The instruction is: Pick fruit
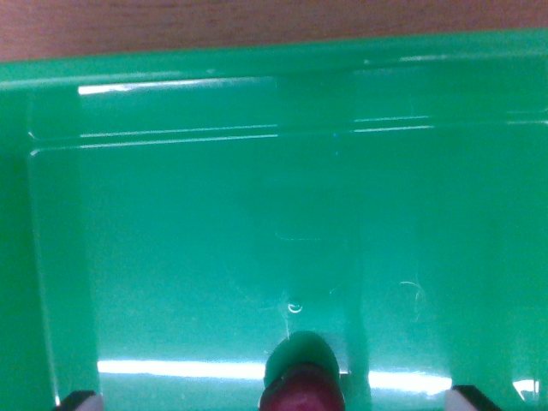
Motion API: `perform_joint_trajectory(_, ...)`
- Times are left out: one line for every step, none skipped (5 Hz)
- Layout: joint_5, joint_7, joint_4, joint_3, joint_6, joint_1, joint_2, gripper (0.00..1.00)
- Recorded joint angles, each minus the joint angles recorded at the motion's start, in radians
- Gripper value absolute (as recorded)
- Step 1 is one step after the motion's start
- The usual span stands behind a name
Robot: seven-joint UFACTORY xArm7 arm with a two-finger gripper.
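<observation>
A dark red fruit [303, 392] sits at the bottom edge of the wrist view, only its upper part showing, with a darker green patch just above it. It rests inside a glossy green bin [257, 214]. My gripper [276, 400] is open: one fingertip [79, 399] shows at the bottom left and the other at the bottom right, far apart. The fruit is roughly midway between them and touches neither.
The bin's far wall and rim [274, 60] run across the top of the view, with a strip of wooden table [257, 21] beyond. The bin's left wall [17, 257] rises at the wrist view's left. Bright light glares off the bin floor.
</observation>
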Motion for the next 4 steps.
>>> perform_joint_trajectory(0.0, 0.0, 0.0, 0.0, 0.0, 0.0, 0.0, 0.0)
perform_joint_trajectory(-0.0025, -0.003, -0.046, 0.002, -0.045, 0.0, 0.008, 0.0)
perform_joint_trajectory(-0.0025, -0.003, -0.046, 0.002, -0.045, 0.0, 0.008, 0.0)
perform_joint_trajectory(-0.005, -0.005, -0.092, 0.003, -0.091, -0.0001, 0.017, 0.0)
